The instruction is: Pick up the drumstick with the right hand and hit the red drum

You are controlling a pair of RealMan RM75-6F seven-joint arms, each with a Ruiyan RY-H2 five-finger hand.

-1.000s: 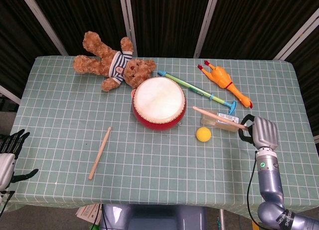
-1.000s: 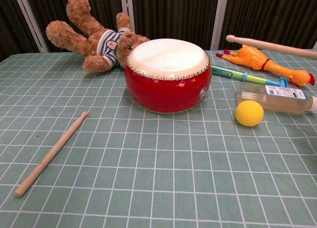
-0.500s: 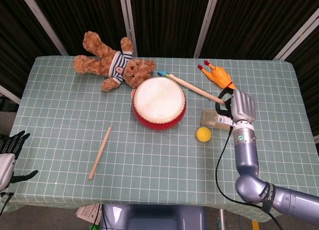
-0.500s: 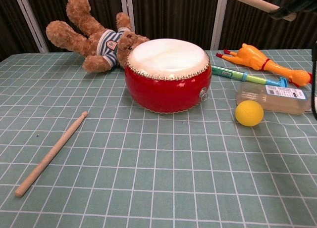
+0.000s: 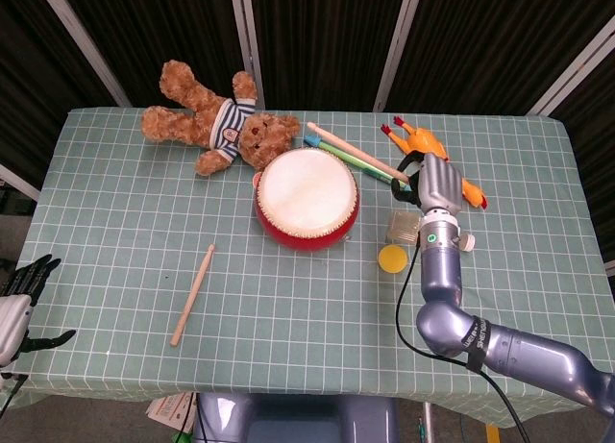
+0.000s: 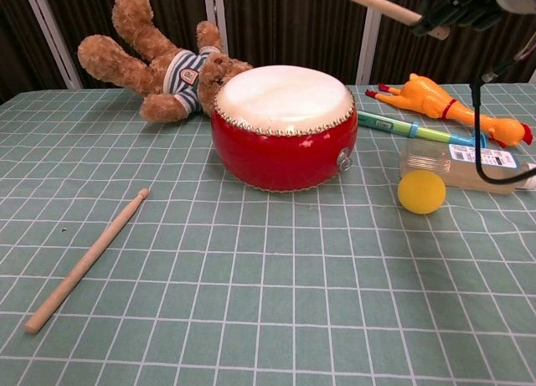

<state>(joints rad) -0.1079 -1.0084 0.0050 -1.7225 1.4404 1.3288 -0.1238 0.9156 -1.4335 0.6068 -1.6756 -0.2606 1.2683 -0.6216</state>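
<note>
Since the earlier pictures the right hand [image 5: 434, 185] has swung up and toward the middle of the table, from beside the clear bottle [image 6: 469, 165] to above it, carrying the drumstick [image 5: 356, 153] with it; its fingers are clenched around the stick's butt end, and in the chest view the hand [image 6: 462, 2] sits at the top edge with the stick [image 6: 368, 1] slanting up to the left, high above the red drum [image 6: 282, 126]. From the head view the stick's tip now reaches over the green and blue toy stick [image 6: 419, 130], just behind the drum's far right rim, not touching the white drumhead. The drum, the teddy bear [image 5: 216, 120], the yellow ball [image 6: 421, 191], the rubber chicken [image 6: 444, 105] and the second drumstick [image 5: 193, 294] on the green checked cloth [image 5: 115, 232] have not shifted. The left hand [image 5: 19, 299] remains low at the table's near left corner, fingers spread, holding nothing. The bottle's white label carries print too small to read.
</note>
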